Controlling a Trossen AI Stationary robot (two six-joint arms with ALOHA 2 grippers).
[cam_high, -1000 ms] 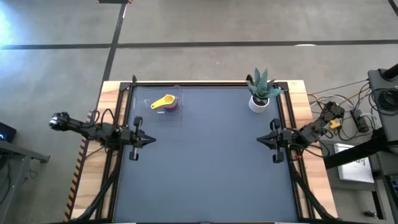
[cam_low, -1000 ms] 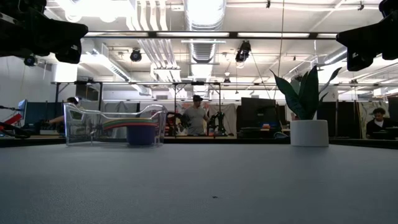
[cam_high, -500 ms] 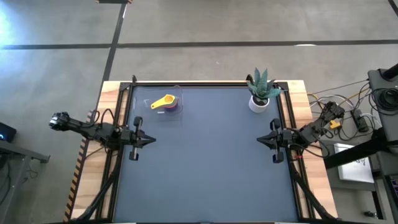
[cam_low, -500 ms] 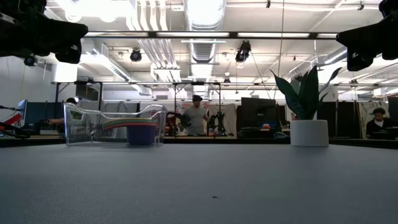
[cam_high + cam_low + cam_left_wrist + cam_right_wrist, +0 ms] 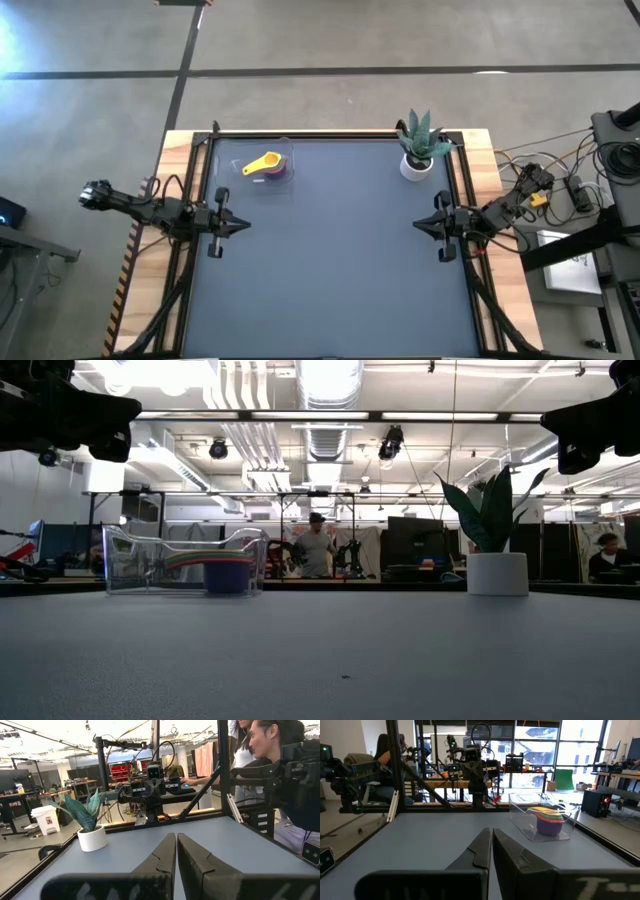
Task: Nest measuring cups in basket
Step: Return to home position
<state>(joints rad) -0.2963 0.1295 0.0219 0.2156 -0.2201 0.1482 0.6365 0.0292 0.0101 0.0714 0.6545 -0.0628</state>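
The measuring cups sit nested in one stack inside the clear basket at the table's far left; yellow lies on top, purple at the bottom. In the low view the stack shows through the basket wall, and in the right wrist view the stack stands in the basket. My left gripper hovers shut at the left edge, my right gripper shut at the right edge, both clear of the cups. In their wrist views the left gripper and right gripper hold nothing.
A white pot with a spiky green plant stands at the far right corner of the table. A black frame rail borders the table. People show in the room beyond the table.
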